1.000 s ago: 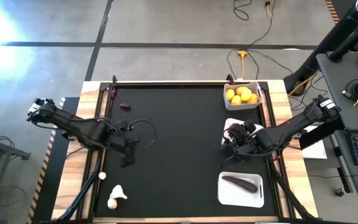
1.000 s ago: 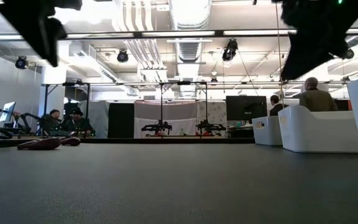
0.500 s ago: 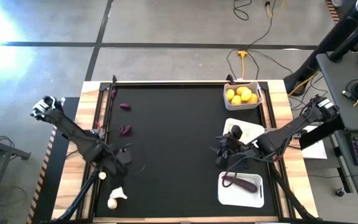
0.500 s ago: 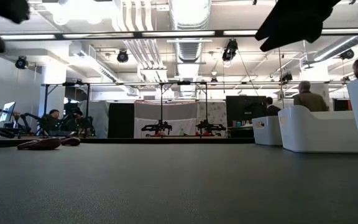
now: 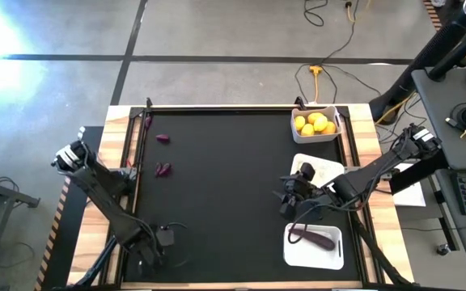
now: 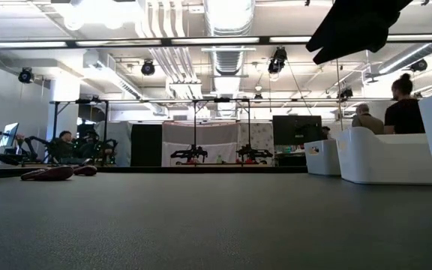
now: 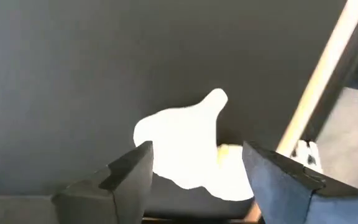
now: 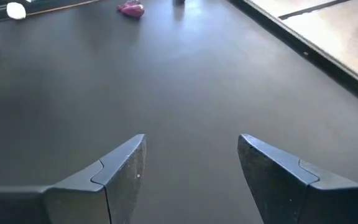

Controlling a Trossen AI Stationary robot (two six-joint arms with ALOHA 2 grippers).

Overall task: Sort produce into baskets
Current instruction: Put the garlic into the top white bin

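A whitish garlic bulb (image 7: 185,149) lies on the black mat near the table's near left corner. My left gripper (image 7: 194,171) is open right above it, one finger on either side and apart from it. In the high view the left arm (image 5: 148,252) hides the bulb. My right gripper (image 5: 285,198) is open and empty over bare mat, left of the middle basket (image 5: 320,166). Lemons (image 5: 314,123) fill the far right basket (image 5: 336,133). An eggplant (image 5: 312,237) lies in the near right basket (image 5: 298,255). Two purple bits (image 5: 163,138) (image 5: 163,170) lie at the far left.
A wooden frame (image 5: 217,107) rims the mat. The right wrist view shows a purple bit (image 8: 131,9) and two white bulbs (image 8: 15,9) far across the mat. The mat's middle (image 5: 225,186) is bare. People and equipment show in the room behind (image 6: 381,120).
My left gripper has gone from the mat's left middle toward the near edge and now stands over the garlic at the near left corner. My right gripper has gone from over the middle basket toward the table's left and a little nearer, then kept still.
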